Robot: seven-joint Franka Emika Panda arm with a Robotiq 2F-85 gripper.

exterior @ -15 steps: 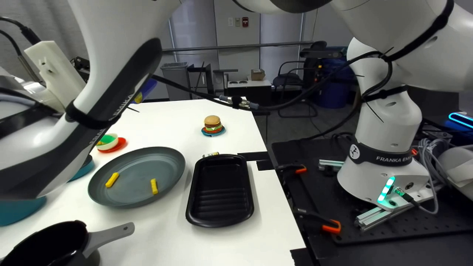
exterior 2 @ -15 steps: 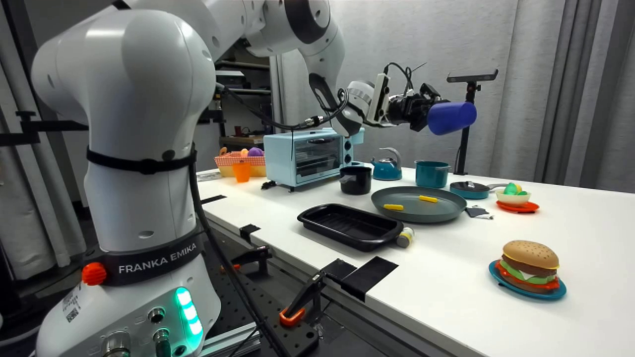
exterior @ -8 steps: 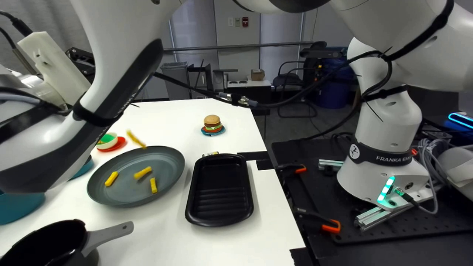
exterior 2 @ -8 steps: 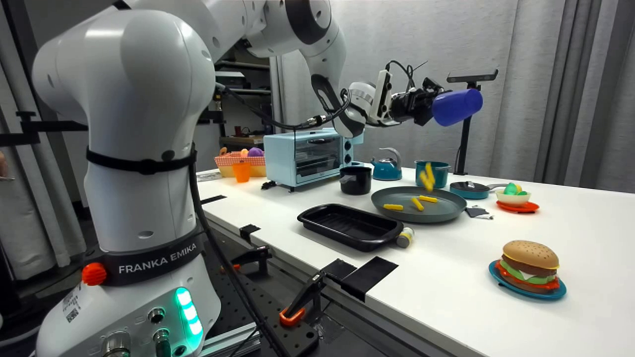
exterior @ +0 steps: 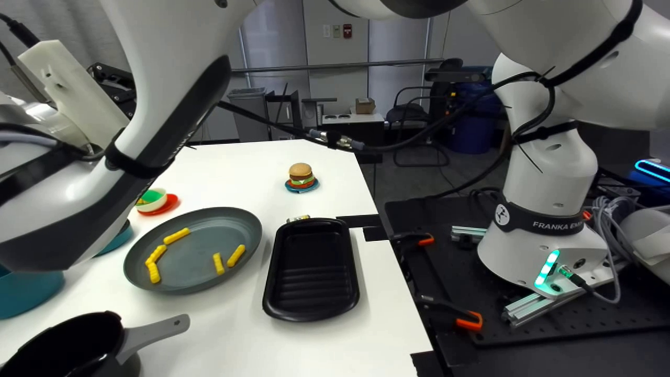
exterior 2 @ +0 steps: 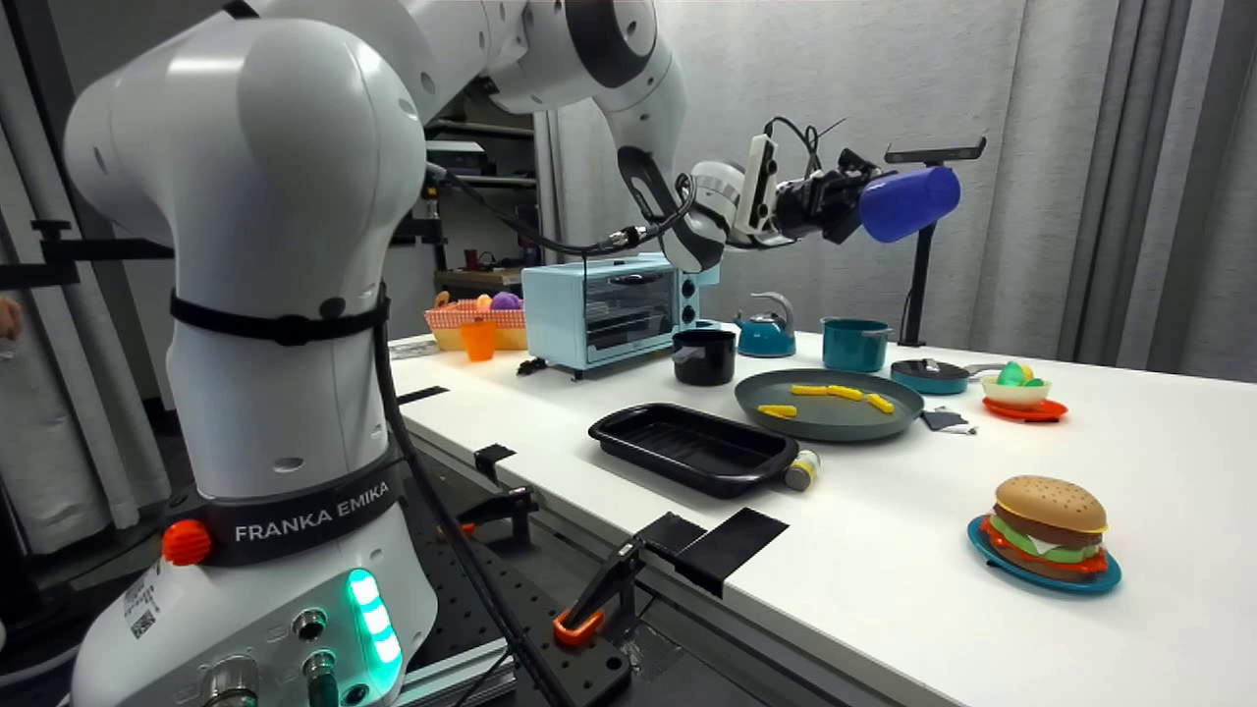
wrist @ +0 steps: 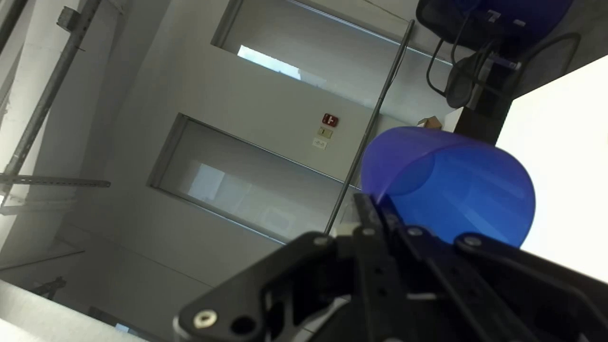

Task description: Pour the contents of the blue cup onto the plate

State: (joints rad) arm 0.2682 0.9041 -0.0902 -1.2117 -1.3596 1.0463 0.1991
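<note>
My gripper [wrist: 377, 202] is shut on the rim of the blue cup [wrist: 456, 185] in the wrist view. I see no yellow pieces in the visible part of its inside. In an exterior view the cup [exterior 2: 908, 203] hangs tilted, base up, mouth toward the gripper [exterior 2: 859, 201] and downward, high above the plate [exterior 2: 835, 430]. In an exterior view the arm hides the cup. Several yellow sticks lie on the plate [exterior: 196, 256]: one near its far rim [exterior: 177, 235], two touching at the left [exterior: 156, 255], two at the right [exterior: 236, 255].
A black grill pan [exterior: 312, 267] is beside the plate, with a small can [exterior 2: 802, 469] at its end. A black pot [exterior: 78, 340], teal pot [exterior 2: 854, 344], lidded pan [exterior 2: 928, 376], bowl on a red plate [exterior 2: 1016, 395], burger [exterior 2: 1049, 525] and toaster oven [exterior 2: 599, 309] stand around.
Two yellow sticks were on the plate at first; more fell through the air from the cup and now lie on it. The cup has risen slightly and moved away from the robot base, its base tipped higher.
</note>
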